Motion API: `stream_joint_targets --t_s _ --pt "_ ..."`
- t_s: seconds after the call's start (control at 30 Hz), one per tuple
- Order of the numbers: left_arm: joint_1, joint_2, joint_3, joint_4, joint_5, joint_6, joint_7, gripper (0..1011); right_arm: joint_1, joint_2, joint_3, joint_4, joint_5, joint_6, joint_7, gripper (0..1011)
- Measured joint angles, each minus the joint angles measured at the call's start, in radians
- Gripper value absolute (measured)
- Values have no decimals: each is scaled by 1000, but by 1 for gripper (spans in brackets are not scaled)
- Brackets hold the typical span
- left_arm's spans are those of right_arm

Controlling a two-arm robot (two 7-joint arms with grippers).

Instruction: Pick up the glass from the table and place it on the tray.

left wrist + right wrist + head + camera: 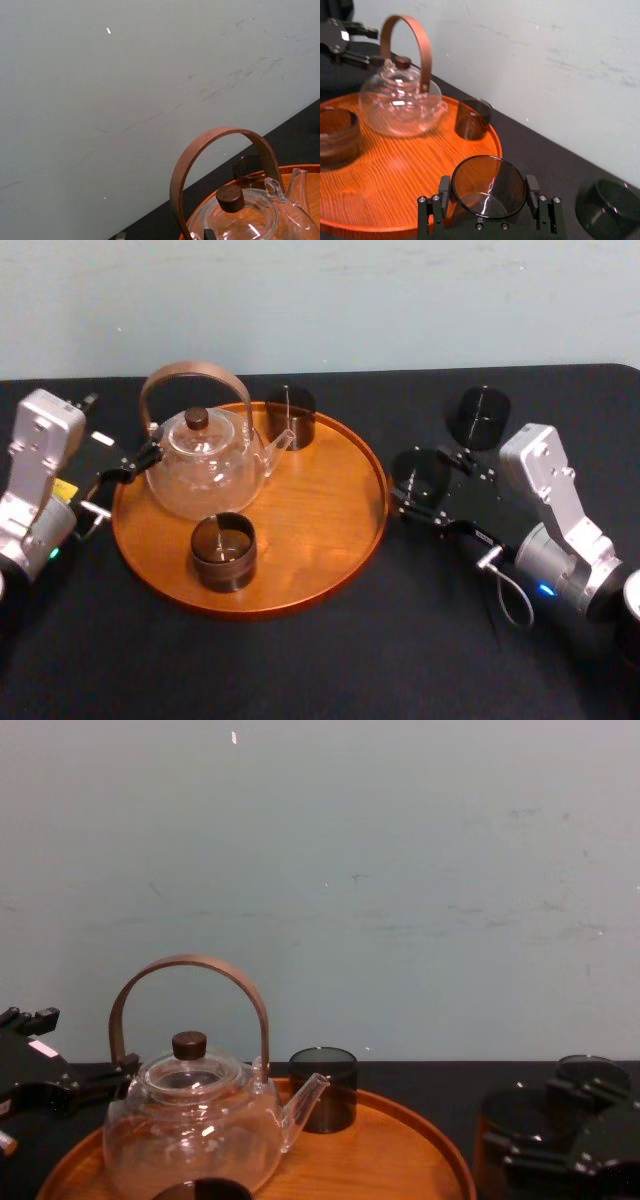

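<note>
**Head view:** The right gripper (419, 484) is clamped on the glass (420, 466), just beside the right rim of the tray (330, 540) on the table (300, 670). A spare glass (478, 417) stands nearby, toward the table's far edge. On the tray, the teapot (205, 465) occupies the rear left, the rear cup (291, 417) stands at the far rim and the front cup (223, 551) near the front rim. The tray's front right is bare. The left gripper (135, 462) sits at the left rim beside the teapot; it is open.

**Left wrist view:** The teapot's handle arches close ahead.

**Right wrist view:** The fingers (445, 189) press opposite sides of the glass, which is upright with its mouth up.

**Chest view:** The teapot handle stands highest on the tray.
</note>
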Motion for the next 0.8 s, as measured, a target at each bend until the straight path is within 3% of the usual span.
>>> stream_joint_targets --t_s 0.33,0.8 --pt "0 0 0 0 0 0 0 1010 47 -22 -42 -25 -11 25 26 920" --pt "0 0 0 0 0 0 0 1010 110 -70 -120 31 -18 13 56 920"
